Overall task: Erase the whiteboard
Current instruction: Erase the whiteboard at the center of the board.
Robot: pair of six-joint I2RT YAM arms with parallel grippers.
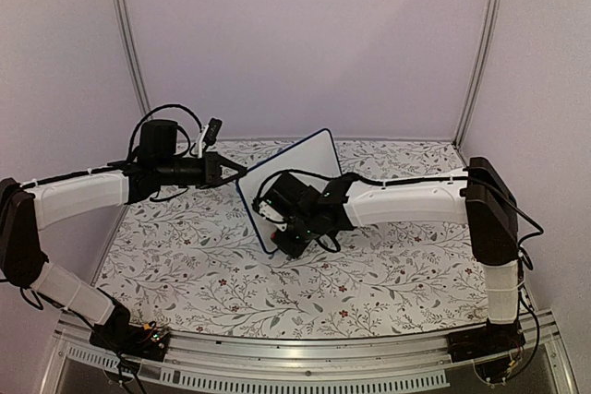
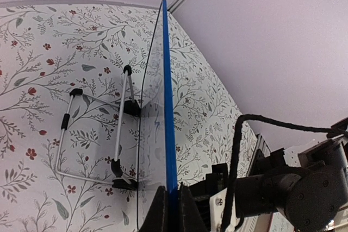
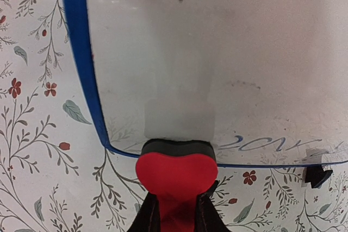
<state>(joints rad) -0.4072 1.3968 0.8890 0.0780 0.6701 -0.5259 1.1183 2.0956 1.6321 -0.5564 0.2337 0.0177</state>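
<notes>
The table [image 1: 212, 283], covered in a floral print of leaves and small red flowers, is carrying everything. The whiteboard [image 1: 295, 159] is standing on edge near the middle of it, towards the back, tilted and sitting between the two arms. Its blue frame is showing edge-on in the left wrist view [image 2: 167, 107]. Its white face is filling most of the right wrist view [image 3: 217, 52] and is looking mostly wiped.

The left hand [image 1: 235, 173] is reaching in from the left and is clamping the board's framed edge, with its dark fingers [image 2: 159, 213] closed on either side of the blue strip. The right hand [image 1: 291, 237] is working low in front of the board, pinching a red eraser [image 3: 175, 175] between its fingers [image 3: 149, 218]. The eraser's dark pad is pressing against the board just above the bottom frame.

Behind the board a wire stand [image 2: 92, 134] with black tips is resting on the table. A trace of blue handwriting [image 3: 261, 144] is remaining along the lower edge, right of the eraser. A small black foot [image 3: 317, 175] is sticking out below the frame.
</notes>
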